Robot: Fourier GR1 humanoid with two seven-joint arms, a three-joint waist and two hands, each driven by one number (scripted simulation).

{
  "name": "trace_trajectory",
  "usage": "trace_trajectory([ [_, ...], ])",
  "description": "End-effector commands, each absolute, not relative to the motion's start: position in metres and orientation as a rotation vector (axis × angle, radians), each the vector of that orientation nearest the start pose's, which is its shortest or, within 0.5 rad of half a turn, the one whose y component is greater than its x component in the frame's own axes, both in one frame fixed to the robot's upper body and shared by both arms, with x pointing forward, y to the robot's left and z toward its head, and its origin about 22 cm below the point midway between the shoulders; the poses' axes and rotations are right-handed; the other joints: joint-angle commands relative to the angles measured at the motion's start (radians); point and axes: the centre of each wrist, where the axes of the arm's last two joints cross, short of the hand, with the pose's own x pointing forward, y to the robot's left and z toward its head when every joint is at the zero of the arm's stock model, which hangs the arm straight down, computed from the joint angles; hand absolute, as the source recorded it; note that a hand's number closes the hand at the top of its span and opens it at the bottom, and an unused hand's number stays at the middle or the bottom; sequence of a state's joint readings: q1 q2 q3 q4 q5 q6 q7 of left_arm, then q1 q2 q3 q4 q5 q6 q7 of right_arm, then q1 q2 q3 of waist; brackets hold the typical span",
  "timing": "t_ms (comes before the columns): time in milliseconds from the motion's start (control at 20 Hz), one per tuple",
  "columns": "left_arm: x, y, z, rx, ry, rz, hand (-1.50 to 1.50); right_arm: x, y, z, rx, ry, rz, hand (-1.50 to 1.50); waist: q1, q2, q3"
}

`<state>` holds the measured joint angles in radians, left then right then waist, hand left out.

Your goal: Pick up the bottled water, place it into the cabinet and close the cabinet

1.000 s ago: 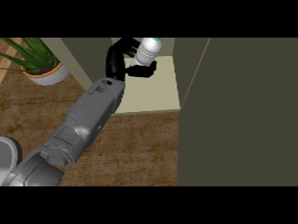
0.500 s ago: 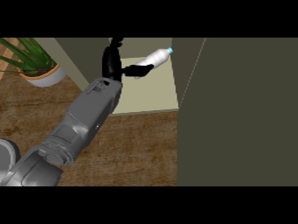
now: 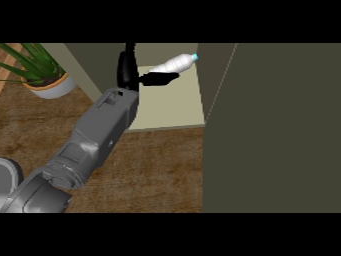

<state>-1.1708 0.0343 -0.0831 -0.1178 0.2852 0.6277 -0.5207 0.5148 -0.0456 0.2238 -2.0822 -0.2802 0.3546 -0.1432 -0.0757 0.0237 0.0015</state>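
Your left robot hand (image 3: 132,75) sits opened beside the bottled water (image 3: 174,63). The bottle lies tilted inside the cabinet (image 3: 165,112), near its right wall.

Cabinet door (image 3: 291,125) blocks right; shelf (image 3: 180,107) front open.

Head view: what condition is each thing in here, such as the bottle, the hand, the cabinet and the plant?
Bottled water: lying tilted inside the cabinet, cap toward the right, not gripped.
Left hand: open, fingers straight, thumb under the bottle.
Cabinet: open, pale shelf exposed.
Cabinet door: swung open at the right.
Potted plant: upright on the floor.
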Motion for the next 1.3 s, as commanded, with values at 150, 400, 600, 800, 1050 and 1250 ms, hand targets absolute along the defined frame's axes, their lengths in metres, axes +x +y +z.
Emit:
trace_trajectory([
  [150, 0.435, 0.151, 0.029, 0.278, -1.857, 0.025, -1.5, 0.119, -0.228, 0.036, 0.509, -1.776, 0.032, -1.5, 0.034, -0.008, -0.003],
  [400, 0.424, 0.124, 0.018, 0.122, -1.913, 0.039, -1.5, 0.12, -0.216, 0.037, 0.491, -1.771, 0.02, -1.5, 0.058, -0.019, -0.002],
  [600, 0.425, 0.133, 0.023, 0.075, -1.912, 0.04, -1.5, 0.099, -0.235, 0.04, 0.48, -1.775, 0.015, -1.5, 0.081, -0.034, -0.001],
  [800, 0.418, 0.139, 0.015, 0.025, -1.943, 0.051, -1.5, 0.101, -0.231, 0.043, 0.441, -1.759, 0.007, -1.5, 0.094, -0.037, -0.002],
  [1050, 0.402, 0.128, 0.005, -0.076, -1.939, 0.052, -1.5, 0.105, -0.221, 0.047, 0.437, -1.773, -0.026, -1.5, 0.117, -0.041, -0.002],
  [1250, 0.401, 0.134, 0.033, -0.141, -1.942, 0.045, -1.5, 0.103, -0.225, 0.049, 0.43, -1.775, -0.003, -1.5, 0.11, -0.04, -0.001],
])
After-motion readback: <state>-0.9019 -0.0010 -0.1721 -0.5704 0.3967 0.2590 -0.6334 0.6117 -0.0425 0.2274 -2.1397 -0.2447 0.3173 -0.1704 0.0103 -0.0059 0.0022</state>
